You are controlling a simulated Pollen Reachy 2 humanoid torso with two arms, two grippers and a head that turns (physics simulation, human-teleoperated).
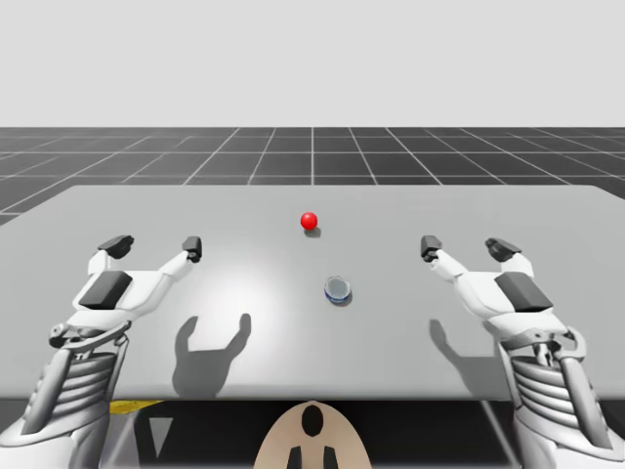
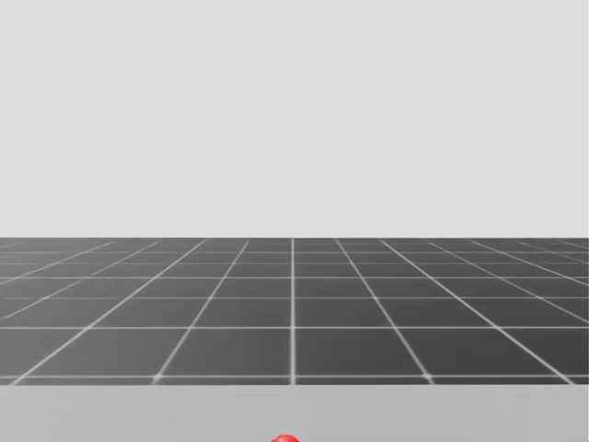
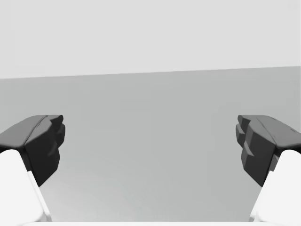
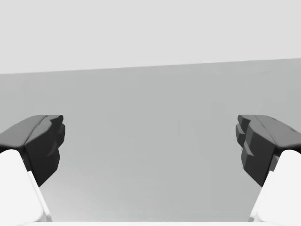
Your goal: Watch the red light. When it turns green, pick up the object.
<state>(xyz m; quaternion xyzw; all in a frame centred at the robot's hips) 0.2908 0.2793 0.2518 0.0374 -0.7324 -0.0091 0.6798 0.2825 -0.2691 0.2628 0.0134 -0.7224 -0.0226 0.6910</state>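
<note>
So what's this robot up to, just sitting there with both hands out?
It is waiting for a signal. The light on the table is red, and the robot is meant to act only when it turns green. The small round object it has to pick up lies untouched just in front of the light. The left gripper and the right gripper hover open on either side, holding nothing.

Grey table (image 1: 518, 210): red light (image 1: 309, 221) at middle; small round object (image 1: 338, 289) nearer me (apart).

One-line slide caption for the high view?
Light red; round object lies untouched on the table, left gripper and right gripper open either side.
</note>
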